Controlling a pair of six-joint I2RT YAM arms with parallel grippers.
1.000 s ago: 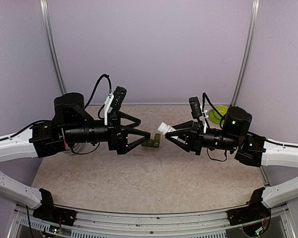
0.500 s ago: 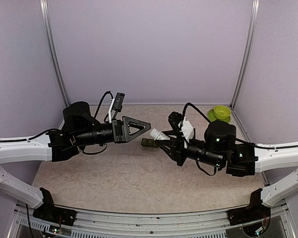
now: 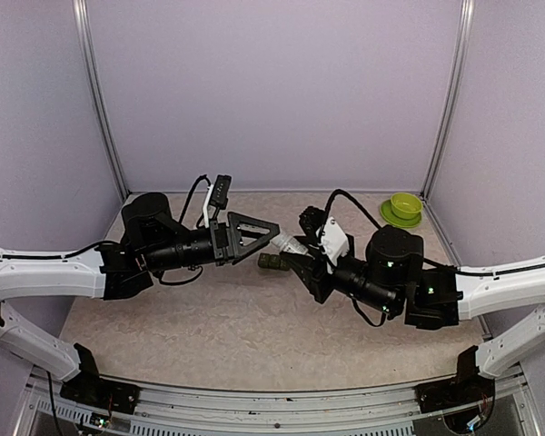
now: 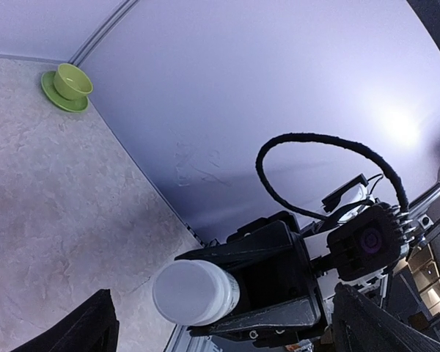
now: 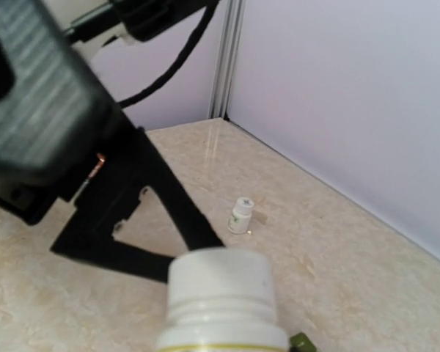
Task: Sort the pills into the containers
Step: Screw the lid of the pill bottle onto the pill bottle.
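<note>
Dark green containers (image 3: pixel 272 262) sit mid-frame on the table (image 3: pixel 254 336), just below the two tool tips (contents too small to read). Right gripper (image 3: pixel 300 252) is clenched on a white pill bottle (image 3: pixel 289 242), cap towards the left gripper (image 3: pixel 262 239), whose fingers are spread wide. Lime-green bowl (image 3: pixel 404 207) hugs the upper-right corner; bare tabletop runs across the lower frame.
</note>
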